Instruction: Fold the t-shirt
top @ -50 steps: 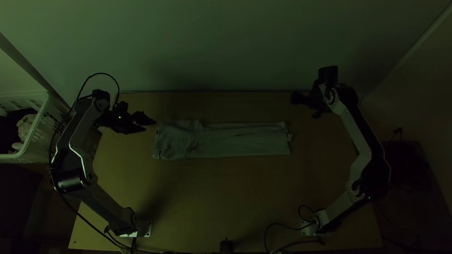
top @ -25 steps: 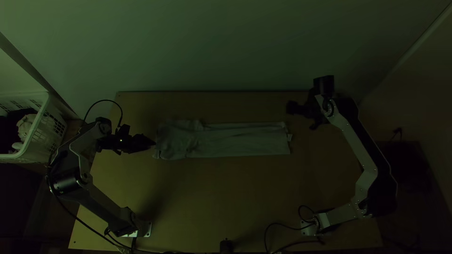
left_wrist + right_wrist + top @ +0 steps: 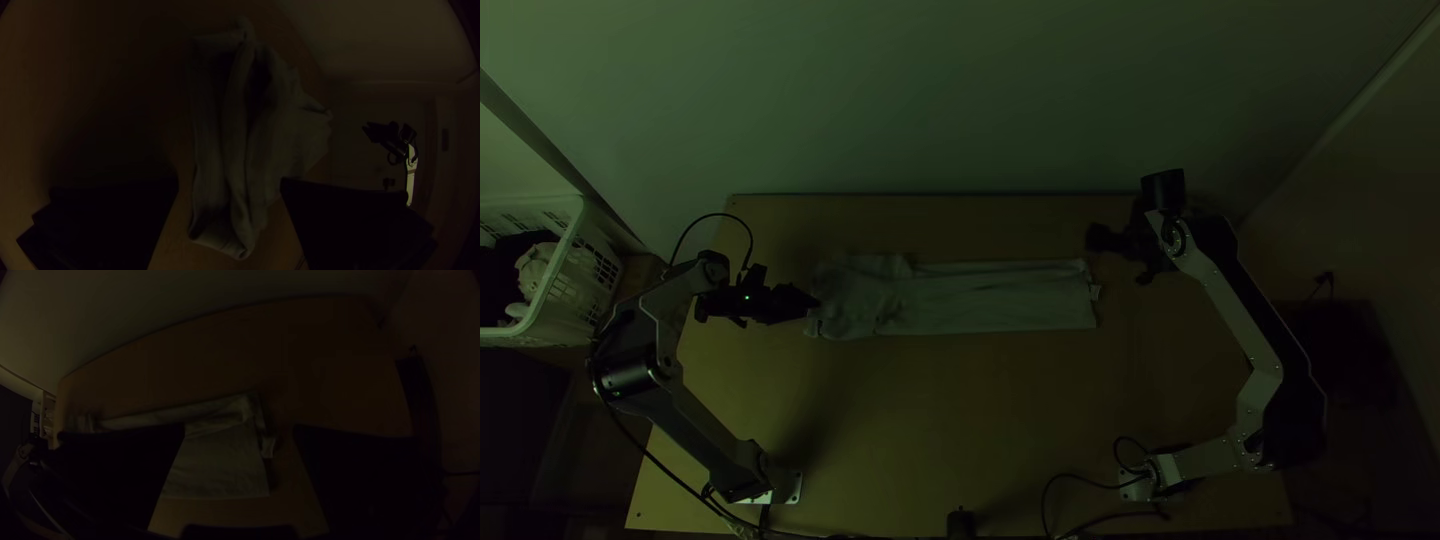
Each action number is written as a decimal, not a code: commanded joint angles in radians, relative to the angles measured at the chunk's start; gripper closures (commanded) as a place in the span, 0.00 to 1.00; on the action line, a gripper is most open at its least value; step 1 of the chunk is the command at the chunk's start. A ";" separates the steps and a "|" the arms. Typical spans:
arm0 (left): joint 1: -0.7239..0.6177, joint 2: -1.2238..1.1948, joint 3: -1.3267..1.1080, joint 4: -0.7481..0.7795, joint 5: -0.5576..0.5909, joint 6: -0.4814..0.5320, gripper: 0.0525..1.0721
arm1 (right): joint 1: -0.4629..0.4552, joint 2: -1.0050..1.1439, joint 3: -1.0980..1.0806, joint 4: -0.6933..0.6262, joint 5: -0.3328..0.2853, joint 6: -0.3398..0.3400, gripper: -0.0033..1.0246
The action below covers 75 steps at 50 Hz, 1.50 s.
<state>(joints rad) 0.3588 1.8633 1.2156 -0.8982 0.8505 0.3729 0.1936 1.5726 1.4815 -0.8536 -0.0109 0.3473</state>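
A pale t-shirt lies folded into a long strip across the table, its left end wrinkled; the t-shirt (image 3: 990, 298) has a small tag at its right end. My left gripper (image 3: 815, 302) is at the strip's left end in the top view. In the left wrist view the left gripper (image 3: 230, 185) stands open, with layered folds of the t-shirt (image 3: 260, 130) between and beyond its fingers. My right gripper (image 3: 1092, 238) is above and beyond the strip's right end. From its own wrist, the right gripper (image 3: 240, 432) is open, with the t-shirt (image 3: 220, 465) below it, not held.
A white basket (image 3: 565, 300) holding cloth stands off the table's left edge. A pale wall (image 3: 960, 100) rises behind the table's far edge. Bare wood (image 3: 960, 430) lies between the t-shirt and the near edge, where a small dark object (image 3: 961, 523) sits.
The left gripper has come nearer the table's front edge, then right to the t-shirt's end. The right gripper has shifted slightly toward the near side and left. The t-shirt lies as before.
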 commanded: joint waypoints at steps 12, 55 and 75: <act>-0.139 0.046 0.005 0.071 -0.013 -0.149 0.04 | 0.010 -0.025 -0.026 0.010 0.009 0.019 0.04; -0.423 -0.016 0.070 0.249 -0.386 -0.502 0.98 | -0.002 -0.082 -0.096 0.039 0.009 0.018 0.04; -0.165 -0.121 0.084 0.130 -0.470 -0.345 0.98 | -0.023 -0.091 -0.125 0.074 0.009 0.002 0.04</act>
<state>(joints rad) 0.1272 1.7885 1.3033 -0.7361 0.3988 -0.0353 0.1806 1.5089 1.3788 -0.7898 -0.0109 0.3470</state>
